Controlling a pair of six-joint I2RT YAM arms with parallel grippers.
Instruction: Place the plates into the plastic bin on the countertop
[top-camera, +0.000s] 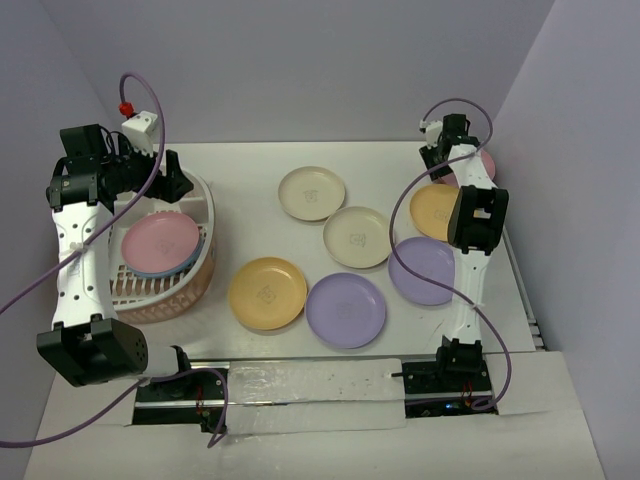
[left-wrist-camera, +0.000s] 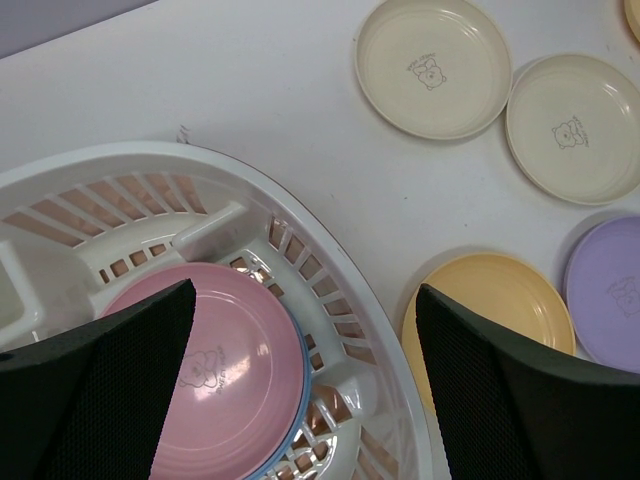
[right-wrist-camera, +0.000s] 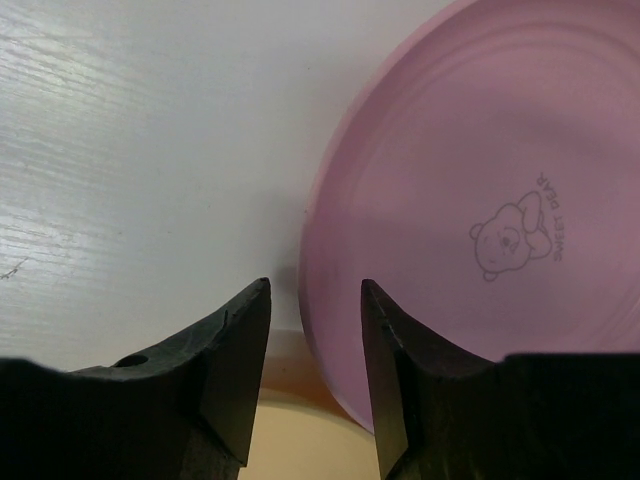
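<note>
The plastic bin (top-camera: 200, 200) stands at the left and holds a pink plate (top-camera: 160, 240) stacked on a blue plate (top-camera: 196, 257). My left gripper (top-camera: 172, 186) hovers over the bin's far rim, open and empty. In the left wrist view its gripper (left-wrist-camera: 305, 390) spans the pink plate (left-wrist-camera: 230, 380) and the bin rim (left-wrist-camera: 330, 240). My right gripper (top-camera: 440, 160) is at the far right, closing. In the right wrist view its gripper (right-wrist-camera: 315, 370) straddles the left rim of another pink plate (right-wrist-camera: 480, 200), above a yellow-orange plate (right-wrist-camera: 300, 445).
On the countertop (top-camera: 250, 170) lie two cream plates (top-camera: 312, 192) (top-camera: 358, 237), a yellow-orange plate (top-camera: 267, 293), two lilac plates (top-camera: 345, 309) (top-camera: 422, 270) and a yellow-orange plate (top-camera: 437, 210) by the right arm. Lilac-grey walls close the back and sides.
</note>
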